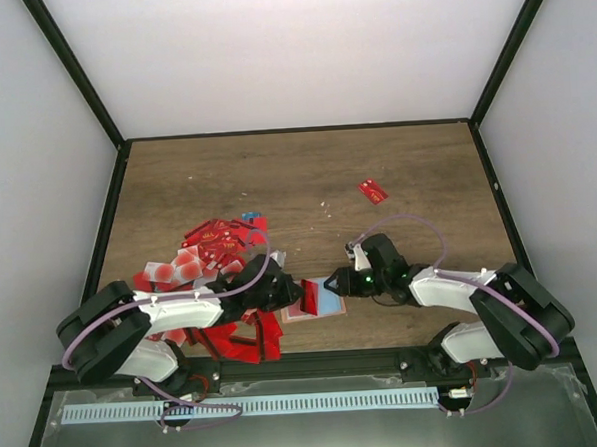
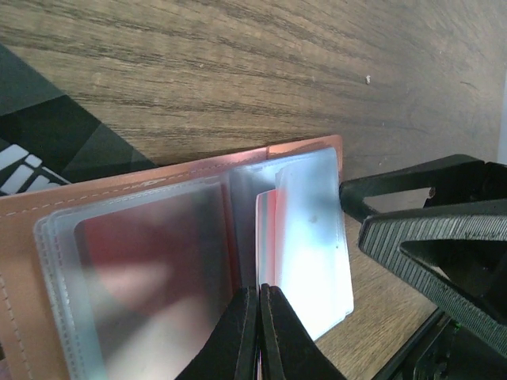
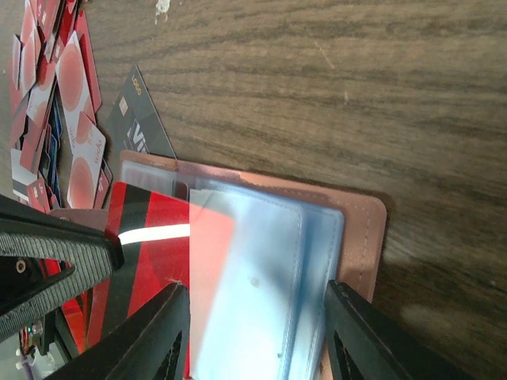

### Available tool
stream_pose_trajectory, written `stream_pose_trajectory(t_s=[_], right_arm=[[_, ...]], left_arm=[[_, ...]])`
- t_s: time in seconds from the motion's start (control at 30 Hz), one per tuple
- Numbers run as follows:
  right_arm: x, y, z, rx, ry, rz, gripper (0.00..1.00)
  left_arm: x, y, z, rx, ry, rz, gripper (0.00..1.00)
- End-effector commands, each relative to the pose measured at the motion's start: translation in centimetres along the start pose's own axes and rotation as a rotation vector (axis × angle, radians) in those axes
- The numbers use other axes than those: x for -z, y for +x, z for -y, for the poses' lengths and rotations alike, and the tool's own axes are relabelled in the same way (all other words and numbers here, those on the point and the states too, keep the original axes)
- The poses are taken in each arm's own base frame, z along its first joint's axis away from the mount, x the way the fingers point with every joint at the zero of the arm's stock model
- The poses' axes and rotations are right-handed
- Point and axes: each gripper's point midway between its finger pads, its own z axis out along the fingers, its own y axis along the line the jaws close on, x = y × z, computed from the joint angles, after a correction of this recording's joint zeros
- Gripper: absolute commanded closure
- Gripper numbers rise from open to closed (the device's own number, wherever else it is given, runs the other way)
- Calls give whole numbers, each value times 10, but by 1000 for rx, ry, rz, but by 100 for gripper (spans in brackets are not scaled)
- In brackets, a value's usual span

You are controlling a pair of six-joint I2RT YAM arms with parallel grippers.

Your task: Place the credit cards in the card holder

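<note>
Wooden table (image 1: 306, 173): left pincer (image 2: 258, 297) clamps a red card (image 3: 154, 265)

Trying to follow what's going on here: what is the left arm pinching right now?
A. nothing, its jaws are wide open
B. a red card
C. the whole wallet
B: the left arm has its jaws shut on a red card, whose far end shows through a clear sleeve of the open wallet.
</note>
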Motion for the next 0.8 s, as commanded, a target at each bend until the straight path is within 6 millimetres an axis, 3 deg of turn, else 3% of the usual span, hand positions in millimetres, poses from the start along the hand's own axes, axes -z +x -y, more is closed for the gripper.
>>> stream_pose_trajectory(t_s=[0.0,0.33,0.77], right_arm=[[5,12,4,-14,3,-29,51],[12,11,2,-3,20,-28,51],[11,25,0,-38,-32,-59,52]], left_arm=[[-5,-6,1,-21,-13,13,96],[-15,-3,-1,-26,-21,-12,96],[-19,-1,-2,-23,-20,-25,96]])
